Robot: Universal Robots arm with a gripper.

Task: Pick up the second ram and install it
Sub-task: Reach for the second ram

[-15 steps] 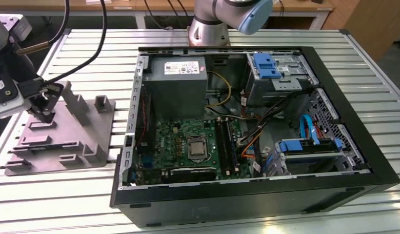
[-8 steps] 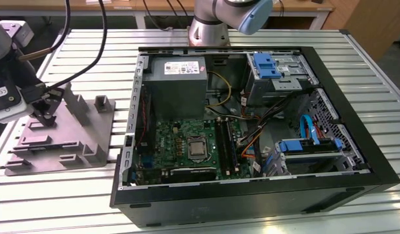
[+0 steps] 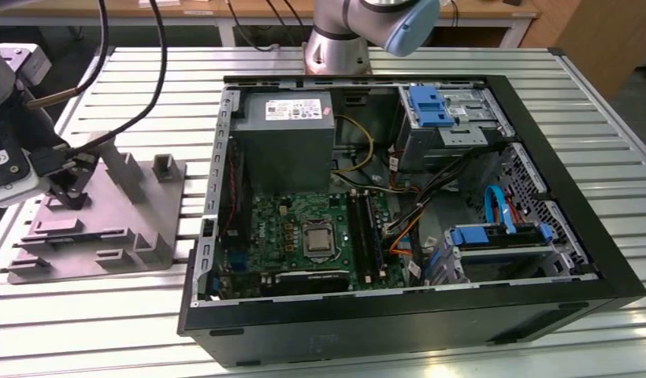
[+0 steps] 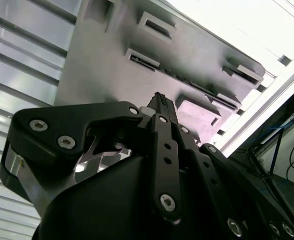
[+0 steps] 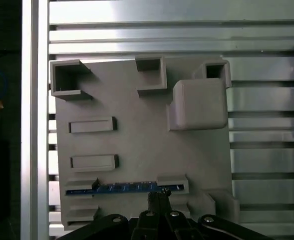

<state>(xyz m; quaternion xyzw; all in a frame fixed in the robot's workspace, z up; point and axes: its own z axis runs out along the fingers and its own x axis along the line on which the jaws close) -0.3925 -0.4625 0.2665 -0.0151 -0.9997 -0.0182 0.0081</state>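
The second ram is a thin blue-dark strip standing on edge in a slot of the grey moulded tray, near the tray's edge closest to the wrist. My gripper hovers just beside the middle of the strip, its black fingers pressed together with nothing between them. In the exterior view the gripper is low over the tray at the exterior view's left. The second wrist view looks along the shut fingers toward the tray.
An open computer case lies on the slatted metal table, to the exterior view's right of the tray. Its green motherboard has long memory slots beside the processor. Cables, blue drive brackets and the arm's base stand behind.
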